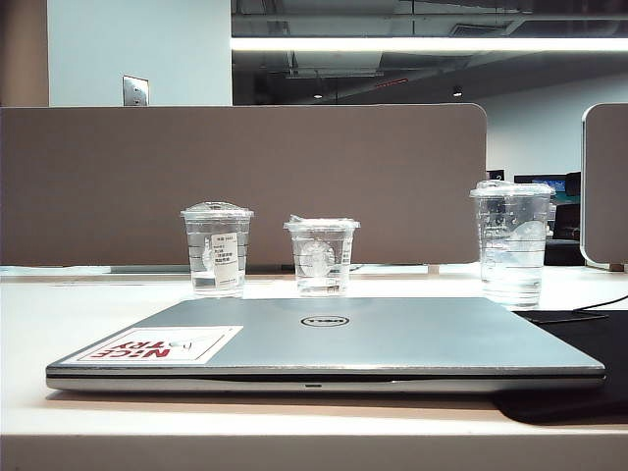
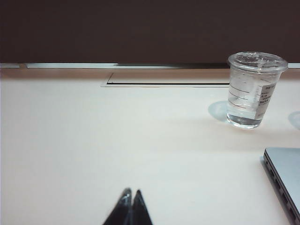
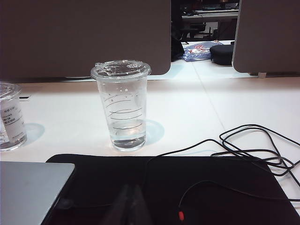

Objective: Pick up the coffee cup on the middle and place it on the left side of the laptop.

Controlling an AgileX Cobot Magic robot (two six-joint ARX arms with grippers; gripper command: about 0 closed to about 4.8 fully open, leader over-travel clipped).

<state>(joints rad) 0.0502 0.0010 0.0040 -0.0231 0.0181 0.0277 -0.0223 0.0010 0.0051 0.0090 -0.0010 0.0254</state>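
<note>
Exterior view: behind the laptop [image 1: 334, 343] the coffee cup [image 1: 321, 255] is seen. Left gripper [image 2: 131, 199] and right gripper [image 3: 130, 199], near the laptop, are closed, empty.

Only the pincer tips are showing. The left pincer [image 2: 130, 206] is showing two glossy black pointed fingers, pressed together. The right pincer [image 3: 129, 204] is appearing as a blurred, dark, tapering pair, also closed.

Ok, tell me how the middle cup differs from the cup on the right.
The middle cup is short, the right cup clearly taller. The middle cup stands behind the laptop, the right cup beyond its right corner, by the black mat. Both are clear, lidded and upright on the table.
</note>
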